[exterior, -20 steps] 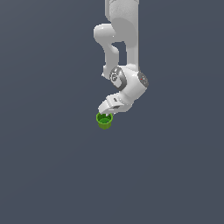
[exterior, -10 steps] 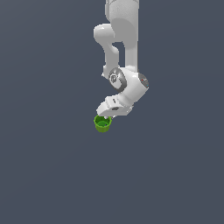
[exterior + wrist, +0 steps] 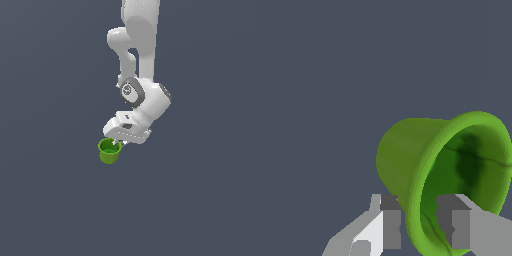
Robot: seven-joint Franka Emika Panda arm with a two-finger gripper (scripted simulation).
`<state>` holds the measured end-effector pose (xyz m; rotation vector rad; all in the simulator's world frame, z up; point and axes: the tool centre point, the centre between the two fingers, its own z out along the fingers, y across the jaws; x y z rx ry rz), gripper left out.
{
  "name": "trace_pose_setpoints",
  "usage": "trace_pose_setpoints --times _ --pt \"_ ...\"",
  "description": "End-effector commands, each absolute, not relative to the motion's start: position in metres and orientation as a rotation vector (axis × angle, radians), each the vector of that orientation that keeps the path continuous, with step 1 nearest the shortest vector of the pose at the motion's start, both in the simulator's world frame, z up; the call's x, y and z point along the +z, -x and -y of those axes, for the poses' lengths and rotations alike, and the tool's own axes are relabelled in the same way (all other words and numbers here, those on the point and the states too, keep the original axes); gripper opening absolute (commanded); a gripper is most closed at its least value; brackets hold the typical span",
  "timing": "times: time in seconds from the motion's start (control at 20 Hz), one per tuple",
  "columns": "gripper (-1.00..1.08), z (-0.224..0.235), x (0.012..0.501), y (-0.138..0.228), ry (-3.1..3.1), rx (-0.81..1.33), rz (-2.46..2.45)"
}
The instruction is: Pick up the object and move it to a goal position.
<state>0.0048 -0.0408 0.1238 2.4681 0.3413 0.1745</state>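
Note:
The small bright green cup (image 3: 109,151) hangs below the white arm's hand, near the middle of the exterior view. My gripper (image 3: 118,144) is shut on the cup's rim. In the wrist view the cup (image 3: 406,155) is tilted, its hollow inside facing the camera. One fingertip (image 3: 390,225) presses the outside of the wall and the other fingertip sits inside the rim. My gripper (image 3: 421,227) pinches the thin wall between them.
A plain dark grey surface (image 3: 50,200) fills both views. The white arm (image 3: 142,55) comes down from the top of the exterior view.
The gripper and the cup have shifted slightly toward the exterior view's left and a little lower. The grip on the rim is unchanged.

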Motion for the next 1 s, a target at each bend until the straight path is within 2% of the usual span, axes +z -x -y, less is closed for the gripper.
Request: trace_pose_setpoints --times 0.0,0.5,0.95 --pt "-1.00 0.049 0.143 -0.029 -2.437 0.264 -0.279" --pt "-1.00 0.081 0.234 -0.103 -2.279 0.589 -0.036" --pt "-1.00 0.108 0.332 -0.139 -2.102 0.850 0.172"
